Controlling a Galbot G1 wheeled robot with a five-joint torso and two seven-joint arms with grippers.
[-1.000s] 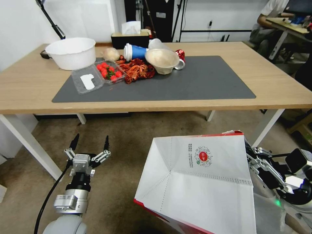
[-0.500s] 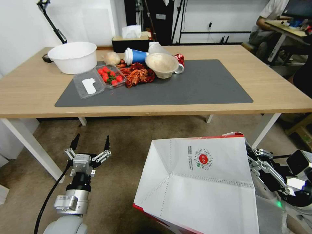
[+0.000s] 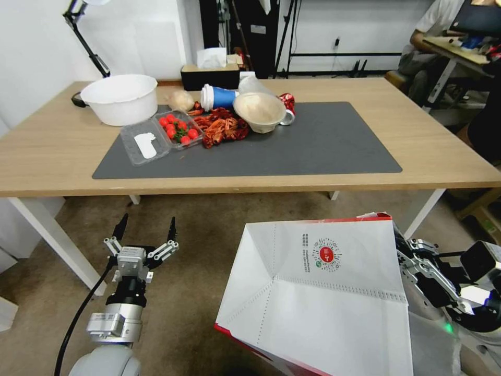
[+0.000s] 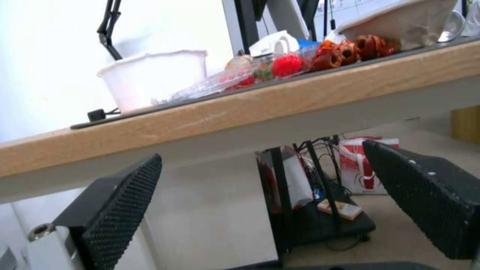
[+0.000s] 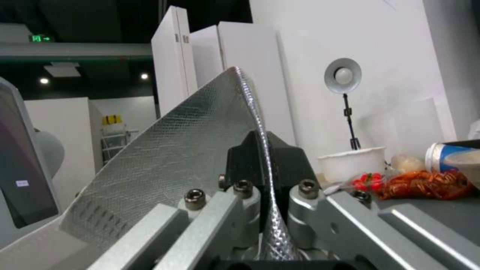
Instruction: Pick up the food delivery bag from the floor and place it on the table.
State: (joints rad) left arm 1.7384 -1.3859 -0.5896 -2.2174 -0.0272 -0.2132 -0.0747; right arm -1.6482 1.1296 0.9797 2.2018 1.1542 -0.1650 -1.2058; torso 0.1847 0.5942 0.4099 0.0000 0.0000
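Note:
The food delivery bag [image 3: 323,292], white with red edges and a round red logo, hangs tilted above the floor [image 3: 209,235], in front of the table [image 3: 52,156]. My right gripper [image 3: 406,249] grips it at its right edge. The right wrist view has that gripper [image 5: 264,150] shut on the bag's silver foil rim [image 5: 190,150]. My left gripper [image 3: 145,230] hangs low at the left, below the table's front edge, open with nothing between its fingers. In the left wrist view, the left gripper [image 4: 270,195] faces the table's underside.
On the dark grey mat [image 3: 323,141] lie a tomato box [image 3: 177,128], crayfish [image 3: 222,122], a blue cup [image 3: 219,96] and a paper bowl [image 3: 260,109]. A white bowl [image 3: 121,98] stands at the left. White table legs [image 3: 52,237] flank the bag. The mat's right third is bare.
The room has shifted in the picture, so the table now sits lower in it: the camera moved. The bag stays in my right gripper and the left gripper stays open.

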